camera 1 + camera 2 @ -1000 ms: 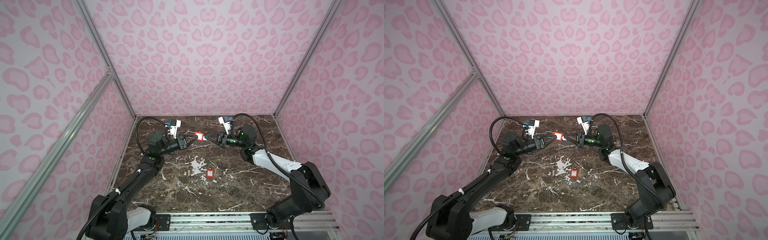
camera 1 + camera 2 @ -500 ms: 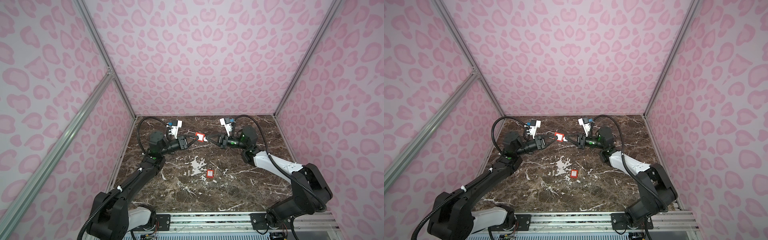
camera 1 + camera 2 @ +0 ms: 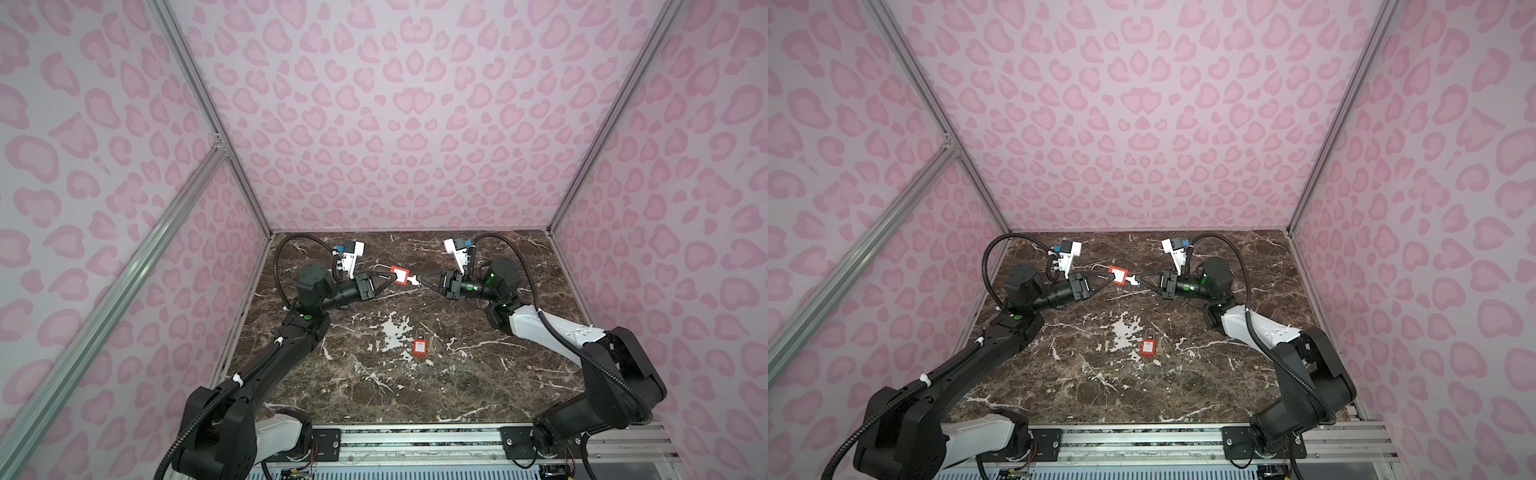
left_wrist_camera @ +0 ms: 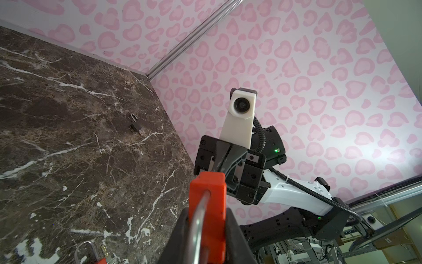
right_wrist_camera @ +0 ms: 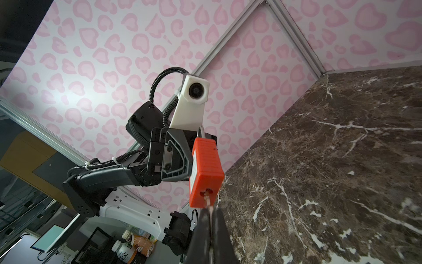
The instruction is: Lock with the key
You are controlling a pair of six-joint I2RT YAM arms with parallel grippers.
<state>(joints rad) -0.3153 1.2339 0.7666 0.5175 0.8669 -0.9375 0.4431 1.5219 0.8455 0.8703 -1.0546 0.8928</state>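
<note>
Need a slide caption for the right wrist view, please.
Left gripper holds a red padlock while the right gripper pinches the key seated in its keyhole.

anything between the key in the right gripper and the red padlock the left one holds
Nothing visible. The key pinched in the right gripper reaches straight into the keyhole end of the red padlock, which the left gripper grips.
</note>
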